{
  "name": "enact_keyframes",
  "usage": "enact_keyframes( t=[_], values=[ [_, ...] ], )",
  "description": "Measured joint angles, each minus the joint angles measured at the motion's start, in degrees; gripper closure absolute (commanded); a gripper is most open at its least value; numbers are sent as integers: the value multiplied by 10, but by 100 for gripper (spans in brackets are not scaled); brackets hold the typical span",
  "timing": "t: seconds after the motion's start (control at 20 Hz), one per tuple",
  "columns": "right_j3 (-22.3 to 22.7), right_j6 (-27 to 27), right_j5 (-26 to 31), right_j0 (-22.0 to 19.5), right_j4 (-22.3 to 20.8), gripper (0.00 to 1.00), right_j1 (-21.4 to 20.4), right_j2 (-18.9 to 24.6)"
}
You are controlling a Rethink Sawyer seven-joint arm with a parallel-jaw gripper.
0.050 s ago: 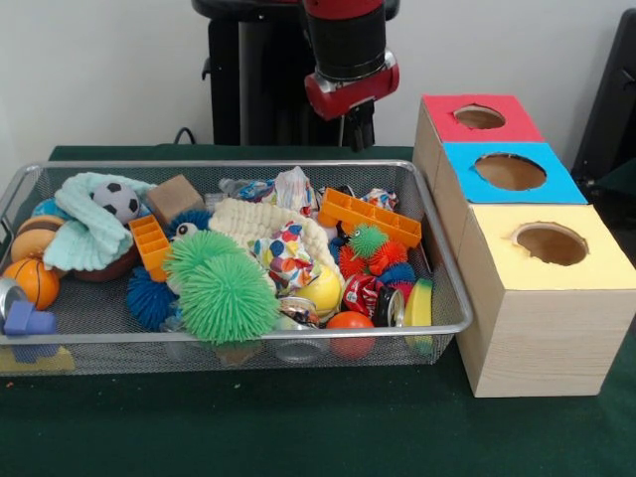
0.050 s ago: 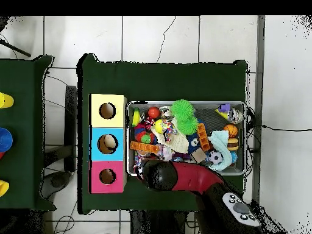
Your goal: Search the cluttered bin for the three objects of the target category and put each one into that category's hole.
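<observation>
The arm descends behind the far rim of the wire mesh bin [image 1: 437, 248], with the fingers [image 1: 358, 134] just above that rim, near the bin's corner closest to the boxes. The fingers appear as a dark, narrow cluster below the red wrist collar; whether they are spread or closed cannot be determined, and nothing is visibly held.

The bin rests on the green counter [image 1: 298, 427] and is full of mixed objects. Directly below and in front of the fingers lies an orange toothed plastic piece [image 1: 370, 217]. Just beyond it, toward the camera, sit small red and green spiky balls [image 1: 376, 250]. Farther from the fingers, toward the bin's centre, two large green spiky balls [image 1: 224, 288] rest beside a cream knitted cloth [image 1: 260, 221]. Well away from the fingers, at the opposite end, are a small soccer ball [image 1: 117, 199], a pale teal cloth [image 1: 87, 234], and a small basketball [image 1: 32, 281].

Three wooden boxes stand in a row just beside the bin, on the side nearest the fingers. The red-topped box [image 1: 452, 119] is closest to the fingers, followed by the blue-topped box [image 1: 556, 184], then the yellow-topped box [image 1: 596, 263]. Each top carries one round hole.
</observation>
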Motion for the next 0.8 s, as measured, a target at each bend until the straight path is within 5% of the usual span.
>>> enact_keyframes(
  t=[0.8],
  values=[
    [-49, 0, 0, -15, -46, 100, 75, 25]
  ],
)
